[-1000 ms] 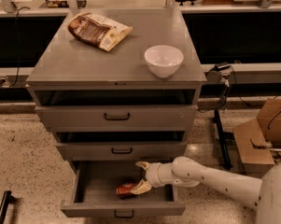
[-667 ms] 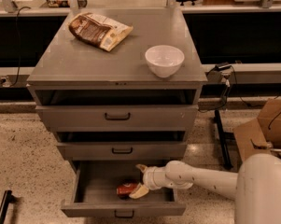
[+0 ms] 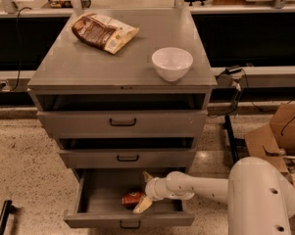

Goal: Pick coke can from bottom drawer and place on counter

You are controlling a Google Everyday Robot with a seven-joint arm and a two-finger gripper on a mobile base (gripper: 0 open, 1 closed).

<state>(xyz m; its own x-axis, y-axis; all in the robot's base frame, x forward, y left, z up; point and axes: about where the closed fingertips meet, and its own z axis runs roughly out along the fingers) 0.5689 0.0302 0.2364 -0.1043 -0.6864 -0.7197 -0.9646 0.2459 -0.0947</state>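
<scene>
Gripper (image 3: 144, 191) hovering inside bottom drawer (image 3: 130, 223), fingers standing apart, seemingly straddling one end of coke can (image 3: 131, 198), which is lying on drawer floor. Likely needing centring before closing, then lifting clear of drawer front. Above drawer, counter (image 3: 88, 67) carrying white bowl (image 3: 172, 62) and snack bag (image 3: 104, 32). Speckled floor (image 3: 24, 155) spreading beside drawer.

Gripper (image 3: 145, 192) is inside the bottom drawer (image 3: 88, 220), fingers apart. Its lower finger (image 3: 142, 205) covers the right end of the coke can (image 3: 130, 198), so we can't tell if they touch. The can's lettering is too blurred for us to read. The rear of the bottom drawer is hidden under the middle drawer (image 3: 127, 158). Right of the bottom drawer, the robot's white body (image 3: 259, 199) is cut by the lower edge and a cardboard box (image 3: 284, 131) by the right edge.
</scene>
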